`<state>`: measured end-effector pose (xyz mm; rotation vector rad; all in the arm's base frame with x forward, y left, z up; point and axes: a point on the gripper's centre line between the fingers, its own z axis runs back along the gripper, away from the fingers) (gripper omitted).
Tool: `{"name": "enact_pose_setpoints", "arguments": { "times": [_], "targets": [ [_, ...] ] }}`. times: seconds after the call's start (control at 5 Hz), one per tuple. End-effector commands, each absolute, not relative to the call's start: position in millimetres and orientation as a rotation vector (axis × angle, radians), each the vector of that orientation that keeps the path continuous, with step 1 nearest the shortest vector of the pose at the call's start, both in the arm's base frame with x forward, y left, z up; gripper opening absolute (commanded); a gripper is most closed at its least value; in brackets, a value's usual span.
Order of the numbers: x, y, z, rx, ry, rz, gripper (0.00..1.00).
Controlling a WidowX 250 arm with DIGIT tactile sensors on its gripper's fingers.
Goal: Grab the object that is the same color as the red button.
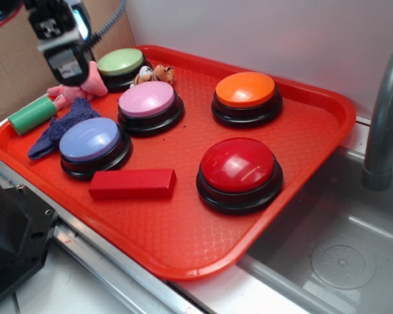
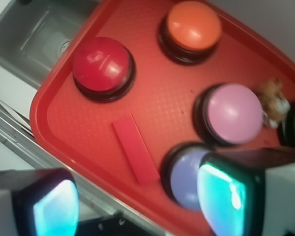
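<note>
At the upper left of the exterior frame, the end effector [image 1: 65,62] hangs above the far left corner of the red tray [image 1: 301,196], over a pink soft toy [image 1: 75,88] and beside the green button [image 1: 120,62]. In the wrist view its two fingers [image 2: 226,194] stand wide apart at the bottom of the frame, released, with nothing between them.

The red block [image 1: 132,184] lies flat on the tray well apart from the end effector, toward the lower left of the exterior frame, near the tray's front rim. It sits just in front of the lavender button [image 1: 90,139] and to the left of the red button [image 1: 238,165], touching neither. In the wrist view the block [image 2: 135,156] lies as a slanted strip in the middle of the frame, above the gap between the fingers.

Around it, a pink button [image 1: 147,99] stands at mid-tray and an orange button [image 1: 245,89] toward the upper right. A green cylinder [image 1: 33,115] and a blue knitted cloth [image 1: 59,127] lie at the left edge, and a small tiger figure [image 1: 154,73] sits behind the pink button. A grey sink [image 1: 340,248] with a faucet [image 1: 386,118] fills the right side.
</note>
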<state>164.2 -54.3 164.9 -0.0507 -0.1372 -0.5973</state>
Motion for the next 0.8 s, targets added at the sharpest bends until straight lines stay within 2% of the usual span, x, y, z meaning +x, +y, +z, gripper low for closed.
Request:
{"name": "enact_pose_setpoints", "arguments": {
  "times": [0.0,0.2,0.6],
  "targets": [
    [175,-65,124,-0.002,-0.182,-0.794,1.00],
    [177,-74,91,-0.015,-0.203,-0.893,1.00],
    [176,-74,47,-0.063,-0.157,-0.874,1.00]
  ]
}}
